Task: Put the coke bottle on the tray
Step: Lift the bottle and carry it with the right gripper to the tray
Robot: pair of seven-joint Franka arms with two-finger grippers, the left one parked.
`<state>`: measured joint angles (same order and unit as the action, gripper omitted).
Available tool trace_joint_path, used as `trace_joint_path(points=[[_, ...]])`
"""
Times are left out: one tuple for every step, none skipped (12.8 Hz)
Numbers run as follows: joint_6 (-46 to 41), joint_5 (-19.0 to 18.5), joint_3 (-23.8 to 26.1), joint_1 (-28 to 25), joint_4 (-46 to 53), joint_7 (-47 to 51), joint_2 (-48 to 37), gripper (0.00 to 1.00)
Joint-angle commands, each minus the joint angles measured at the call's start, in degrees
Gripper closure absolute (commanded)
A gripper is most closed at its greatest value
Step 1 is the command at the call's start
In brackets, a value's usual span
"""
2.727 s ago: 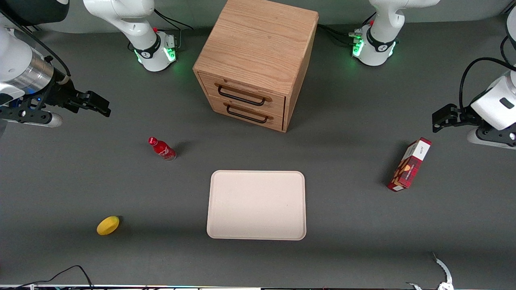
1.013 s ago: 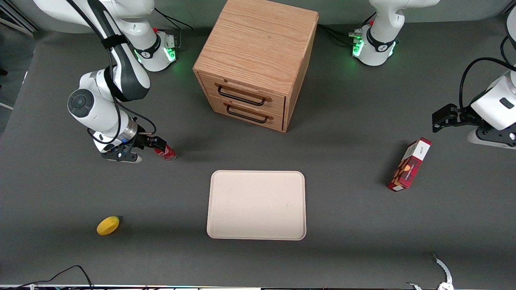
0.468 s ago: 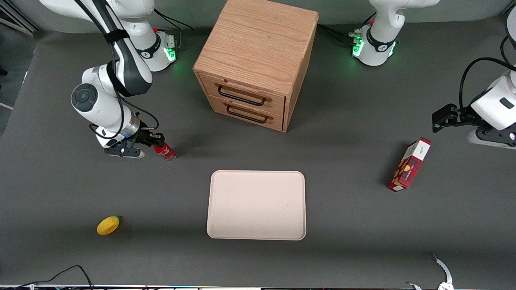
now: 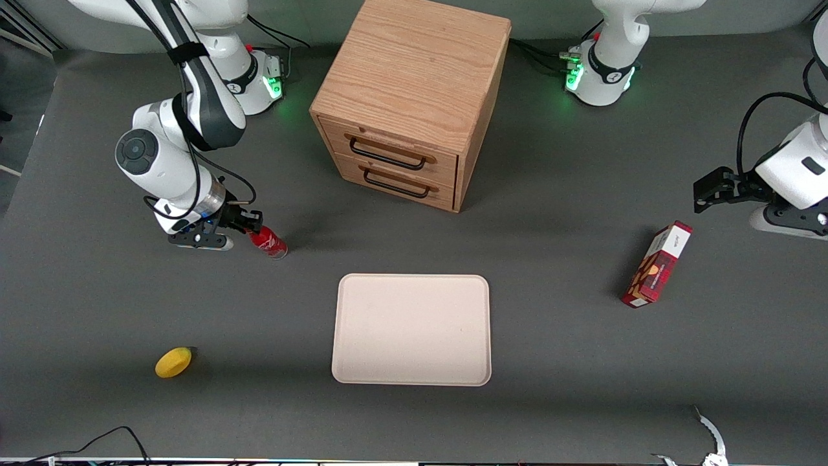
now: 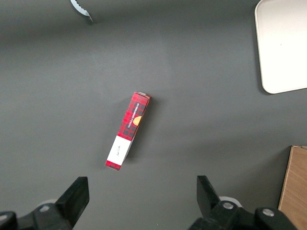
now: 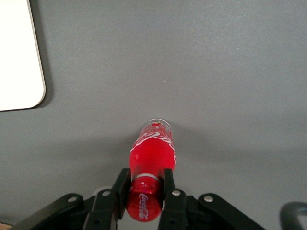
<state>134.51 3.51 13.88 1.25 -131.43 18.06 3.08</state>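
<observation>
Now I have the gripper (image 4: 251, 226) at the frame's left pinched on the coke bottle (image 4: 268, 241) neck, so next comes lifting toward the tray (image 4: 411, 330) at lower centre

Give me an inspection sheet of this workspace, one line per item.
Surface: dark grey table.
Job's things: coke bottle gripped at its neck, base near the table; tray bare.
Clutter: yellow fruit; red snack box toward the parked arm's end; wooden drawer cabinet.
Grippers: gripper shut on the bottle's neck.
Cables: black cable at the table's near edge.
Surroundings: wall behind, floor at upper left.
</observation>
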Motion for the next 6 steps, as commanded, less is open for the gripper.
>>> trace_joint_path(points=[[-3.96,0.53,0.09,-0.28,1.50,0.57,-2.64,1.00],[-7.99,0.53,0.09,-0.28,5.00,0.48,-2.82,1.00],[-13.34,0.53,0.01,-0.19,10.00,0.31,-2.82,1.00],[-20.09,0.45,0.00,-0.11,16.31,0.22,-2.39,1.00],[-26.86,0.45,0.00,-0.11,23.08,0.31,-1.34,1.00],[-31.97,0.45,0.00,-0.19,29.58,0.39,0.15,1.00]])
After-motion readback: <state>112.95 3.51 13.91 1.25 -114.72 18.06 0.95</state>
